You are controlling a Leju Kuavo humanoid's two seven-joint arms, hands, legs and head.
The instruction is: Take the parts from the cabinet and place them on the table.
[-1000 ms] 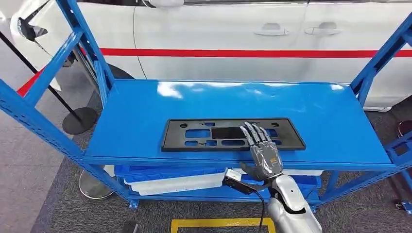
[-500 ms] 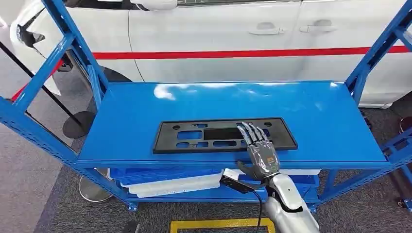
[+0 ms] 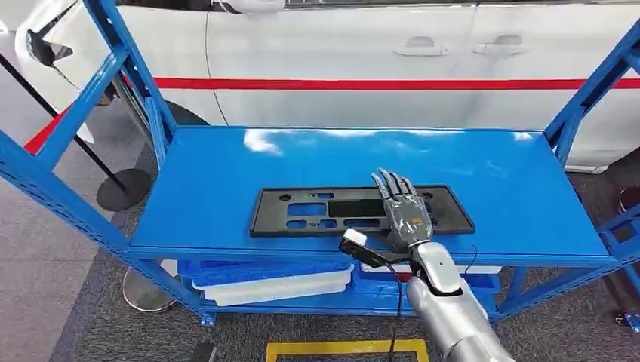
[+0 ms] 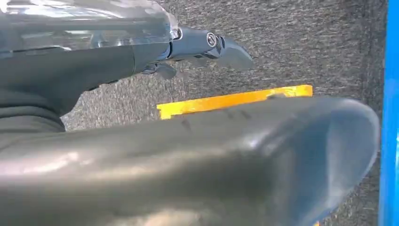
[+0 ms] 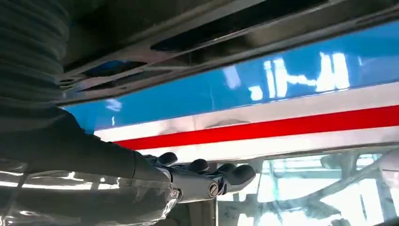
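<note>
- Nearest to me in the head view: yellow floor marking (image 3: 343, 347) on grey carpet, just in front of the blue cabinet (image 3: 521, 196).
- My right arm comes up from below right; the right hand (image 3: 405, 211) is over the front part of the top shelf, palm down, fingers extended and slightly spread, holding nothing.
- Black plastic part (image 3: 317, 211), a long flat panel with cut-outs, lies flat on the top shelf, long side parallel to the front edge, near that edge.
- The right hand lies over the right-of-centre portion of the part; fingertips (image 3: 389, 179) reach its far edge. I cannot tell whether the palm actually presses on it.
- Right wrist view: fingers (image 5: 207, 181) straight, with the part (image 5: 188, 42) close beside them.
- Left hand (image 4: 207, 44): the left wrist view shows it over grey carpet, near the yellow marking; I cannot tell whether its fingers are apart or curled.
- Lower shelf: white tray-like parts (image 3: 272, 285) on blue trays.
- Farthest: a white car (image 3: 362, 60) with a red stripe stands behind the cabinet.
</note>
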